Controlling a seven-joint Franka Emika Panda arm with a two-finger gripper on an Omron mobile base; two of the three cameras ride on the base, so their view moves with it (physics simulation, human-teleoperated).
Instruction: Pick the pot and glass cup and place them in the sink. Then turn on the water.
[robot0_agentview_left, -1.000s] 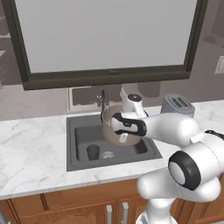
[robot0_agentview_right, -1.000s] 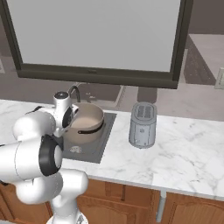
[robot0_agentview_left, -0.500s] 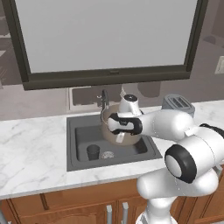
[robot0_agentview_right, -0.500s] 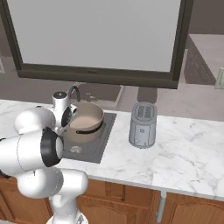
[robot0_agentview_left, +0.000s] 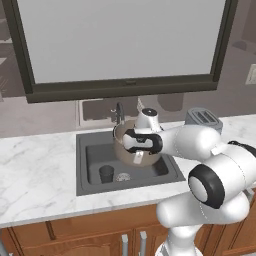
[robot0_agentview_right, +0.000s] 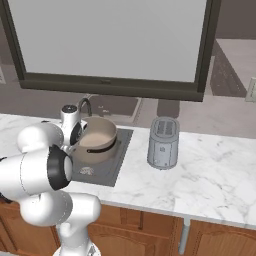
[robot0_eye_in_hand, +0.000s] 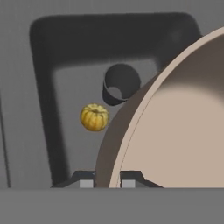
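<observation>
Partly hidden, the gripper (robot0_eye_in_hand: 108, 178) shows us little more than its two finger tips in the hand view, one on each side of the pot's rim, pinching that wall between them. From the left base view we see the pot (robot0_agentview_left: 131, 148) held above the right part of the sink (robot0_agentview_left: 95, 180), and the arm's wrist covers its near side; its lower edge seems clear of the basin floor, though we cannot be sure. From the right base view the pot's pale inside looks empty. The glass cup (robot0_agentview_left: 106, 173) stands upright on the sink floor, left of the pot. Beside it lies a small round yellow thing (robot0_eye_in_hand: 94, 117), perhaps a small gourd or pumpkin. A faucet (robot0_agentview_left: 119, 112) rises behind the pot. A toaster (robot0_agentview_right: 162, 142) stands on the counter (robot0_agentview_right: 210, 175), right of the sink.
</observation>
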